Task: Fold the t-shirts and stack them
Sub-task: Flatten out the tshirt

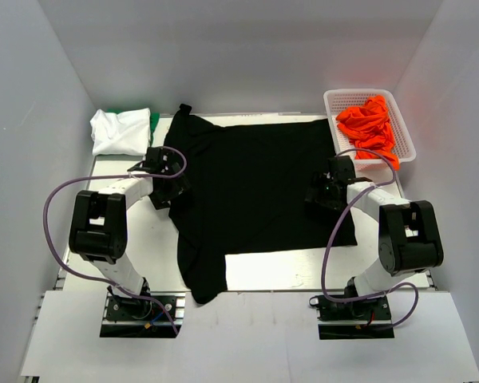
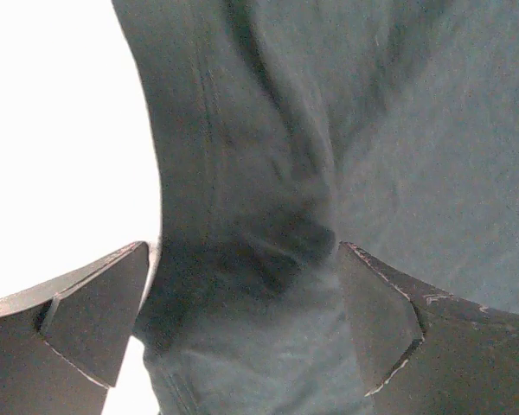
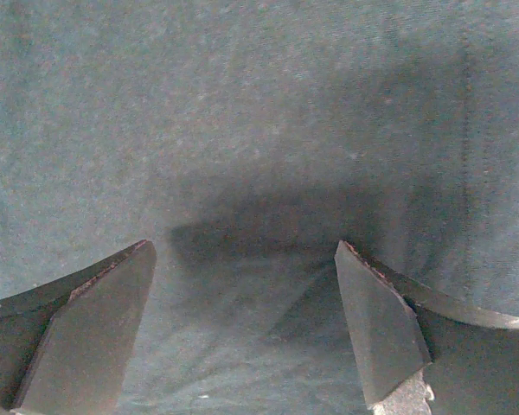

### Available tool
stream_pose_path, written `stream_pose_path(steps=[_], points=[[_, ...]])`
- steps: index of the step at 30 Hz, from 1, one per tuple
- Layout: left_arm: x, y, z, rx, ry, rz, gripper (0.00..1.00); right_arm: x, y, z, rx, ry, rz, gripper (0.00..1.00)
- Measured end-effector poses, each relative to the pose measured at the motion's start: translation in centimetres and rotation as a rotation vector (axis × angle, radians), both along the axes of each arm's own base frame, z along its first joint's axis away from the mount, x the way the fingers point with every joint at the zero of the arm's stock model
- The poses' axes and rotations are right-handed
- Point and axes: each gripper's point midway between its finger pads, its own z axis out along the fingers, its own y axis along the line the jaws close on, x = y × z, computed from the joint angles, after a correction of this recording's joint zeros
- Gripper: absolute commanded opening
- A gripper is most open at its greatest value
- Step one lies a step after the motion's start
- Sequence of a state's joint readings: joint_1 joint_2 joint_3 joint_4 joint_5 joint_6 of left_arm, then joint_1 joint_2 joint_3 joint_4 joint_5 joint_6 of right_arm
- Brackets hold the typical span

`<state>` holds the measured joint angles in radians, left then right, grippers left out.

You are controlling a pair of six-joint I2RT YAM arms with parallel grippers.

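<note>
Two grippers of mine sit over the black t-shirt [image 1: 255, 191], which lies spread across the middle of the table [image 1: 287, 270] with a long fold trailing toward the near edge on my left side. My left gripper [image 2: 242, 320] stands wide open over the shirt's left border, where a stitched seam runs beside bare white tabletop. The cloth between its fingers is bunched into soft wrinkles, and nothing is gripped. My right gripper [image 3: 242, 324] is spread just as wide above the shirt's right side, close to its hemmed edge, with flat cloth under it and nothing held. Whether either set of fingertips touches the fabric I cannot tell.

At the far left corner lies a folded white t-shirt [image 1: 120, 132], with a green t-shirt [image 1: 154, 121] peeking out just beside it. At the far right, orange t-shirts [image 1: 369, 124] are heaped in a white basket [image 1: 335, 100], some cloth draping over its near rim.
</note>
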<state>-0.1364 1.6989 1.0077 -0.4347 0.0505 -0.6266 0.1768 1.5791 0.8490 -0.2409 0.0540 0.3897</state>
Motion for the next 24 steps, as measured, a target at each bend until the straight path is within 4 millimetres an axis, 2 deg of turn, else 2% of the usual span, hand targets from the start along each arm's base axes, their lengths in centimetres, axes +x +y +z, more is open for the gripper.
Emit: stream_pose_path(steps=[7, 9, 10, 13, 15, 19, 24], points=[[0.6, 1.2, -0.1, 0.012, -0.007, 0.048, 0.98, 0.2, -1.0, -0.1, 0.004, 0.003, -0.028, 0.90], [0.6, 1.5, -0.2, 0.021, -0.007, 0.064, 0.88, 0.4, -1.2, -0.1, 0.005, 0.004, -0.031, 0.90], [0.5, 1.7, -0.2, 0.031, -0.003, 0.071, 0.77, 0.5, -1.3, 0.0, 0.007, 0.004, -0.034, 0.90], [-0.1, 3.0, -0.7, 0.092, 0.029, 0.104, 0.68, 0.6, -1.5, 0.0, 0.007, 0.004, -0.037, 0.90], [-0.5, 3.7, -0.9, 0.137, 0.047, 0.118, 0.67, 0.6, -1.6, 0.0, 0.009, 0.004, -0.037, 0.90], [-0.8, 4.3, -1.2, 0.185, 0.071, 0.119, 0.56, 0.6, -1.8, 0.0, 0.013, 0.004, -0.035, 0.90], [-0.2, 4.2, -1.5, 0.243, 0.104, 0.087, 0.54, 0.7, -1.9, 0.0, 0.017, 0.004, -0.033, 0.90]])
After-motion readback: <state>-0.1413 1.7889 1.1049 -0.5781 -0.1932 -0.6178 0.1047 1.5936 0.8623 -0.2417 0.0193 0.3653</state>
